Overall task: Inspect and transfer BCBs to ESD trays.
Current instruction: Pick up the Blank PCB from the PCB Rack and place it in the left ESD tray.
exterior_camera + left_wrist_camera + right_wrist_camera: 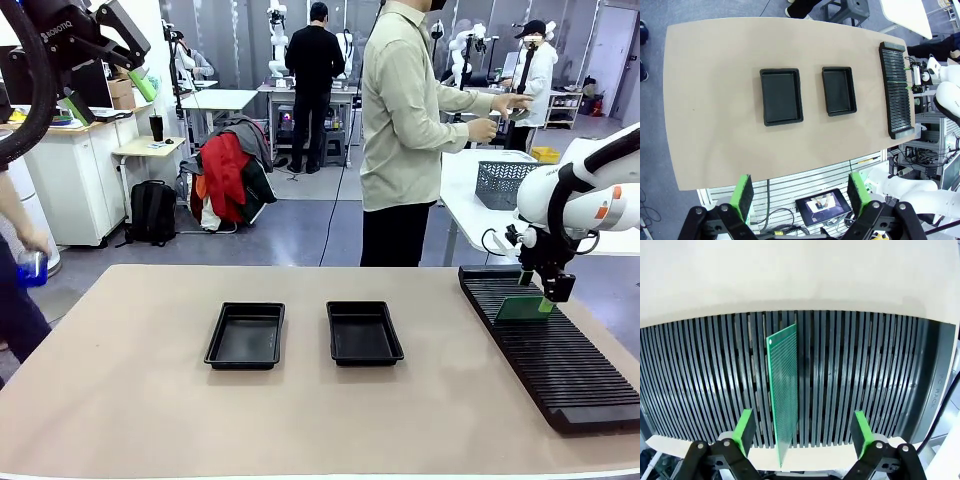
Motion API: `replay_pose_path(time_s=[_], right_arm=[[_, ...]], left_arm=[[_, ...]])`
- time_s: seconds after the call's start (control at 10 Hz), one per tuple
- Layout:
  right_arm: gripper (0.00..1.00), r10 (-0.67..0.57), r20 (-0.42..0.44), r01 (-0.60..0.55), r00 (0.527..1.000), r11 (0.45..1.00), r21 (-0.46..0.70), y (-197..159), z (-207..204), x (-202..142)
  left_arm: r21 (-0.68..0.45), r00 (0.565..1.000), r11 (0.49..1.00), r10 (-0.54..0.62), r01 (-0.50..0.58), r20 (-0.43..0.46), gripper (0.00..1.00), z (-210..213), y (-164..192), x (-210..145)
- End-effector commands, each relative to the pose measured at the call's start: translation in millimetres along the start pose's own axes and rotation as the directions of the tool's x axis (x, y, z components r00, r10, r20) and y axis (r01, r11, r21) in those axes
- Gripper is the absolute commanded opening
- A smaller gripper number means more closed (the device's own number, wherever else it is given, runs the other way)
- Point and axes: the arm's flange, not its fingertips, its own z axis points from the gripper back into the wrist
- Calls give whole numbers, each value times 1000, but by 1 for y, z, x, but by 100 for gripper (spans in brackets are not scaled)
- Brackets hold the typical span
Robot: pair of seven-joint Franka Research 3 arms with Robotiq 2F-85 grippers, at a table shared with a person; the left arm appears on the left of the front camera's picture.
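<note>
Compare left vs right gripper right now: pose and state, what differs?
Height: the left gripper hangs high above the table; the right gripper sits low over the slotted rack.
Contents: nothing stands between the left gripper's pads; an upright green BCB stands between the right gripper's pads, touching neither.
Shared: both are open.

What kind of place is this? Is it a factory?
Probably a robot lab or workshop, not a full factory. A white robot arm reaches over a black slotted rack holding a green circuit board, two black trays sit on the table, and people stand at desks behind.
</note>
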Motion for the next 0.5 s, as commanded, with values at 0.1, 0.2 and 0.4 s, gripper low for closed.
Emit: replay_pose_path(time_s=[0.1, 0.2, 0.4], right_arm=[[100, -2, -2, 2, 1000, 1000, -2, 0, 1, 0], [100, -2, -2, 2, 1000, 1000, -2, 0, 1, 0], [100, 0, 0, 0, 1000, 1000, 0, 0, 0, 0]], left_arm=[[0, 1000, 1000, 0, 0, -2, 100, 0, 0, 0], [0, 1000, 1000, 0, 0, -2, 100, 0, 0, 0], [0, 1000, 1000, 0, 0, -2, 100, 0, 0, 0]])
